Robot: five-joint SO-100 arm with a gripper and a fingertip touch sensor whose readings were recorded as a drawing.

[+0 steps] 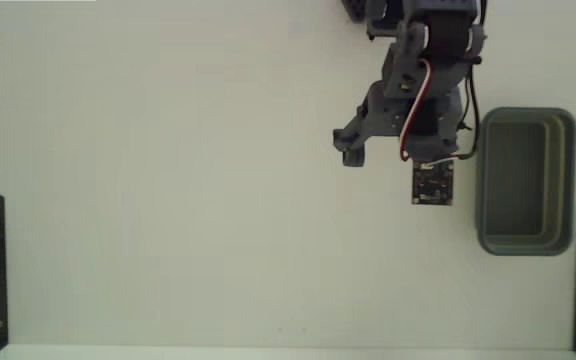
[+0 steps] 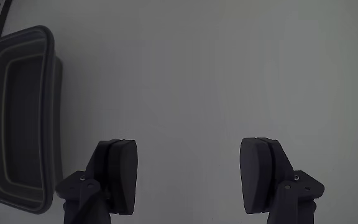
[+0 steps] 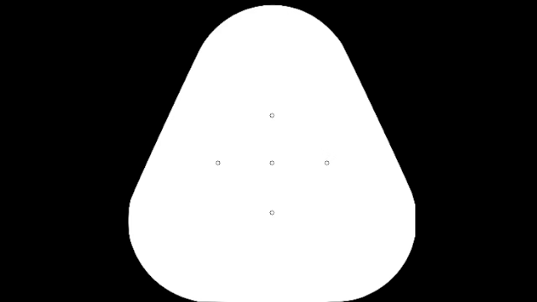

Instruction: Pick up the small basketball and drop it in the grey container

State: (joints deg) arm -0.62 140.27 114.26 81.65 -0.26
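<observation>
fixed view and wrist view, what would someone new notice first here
In the fixed view the dark arm reaches down from the top edge over a bare white table, and the grey container sits just right of it, empty as far as can be seen. In the wrist view the gripper is open with nothing between its fingers, the container at the left edge. No small basketball shows in either view.

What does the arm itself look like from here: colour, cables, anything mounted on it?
In the fixed view the arm is dark grey-blue plastic with black motor blocks. A red-and-white cable loops down its side, beside a black one. A small black square camera board sits near the gripper, whose jaws are dark, flat, rounded pads.
</observation>
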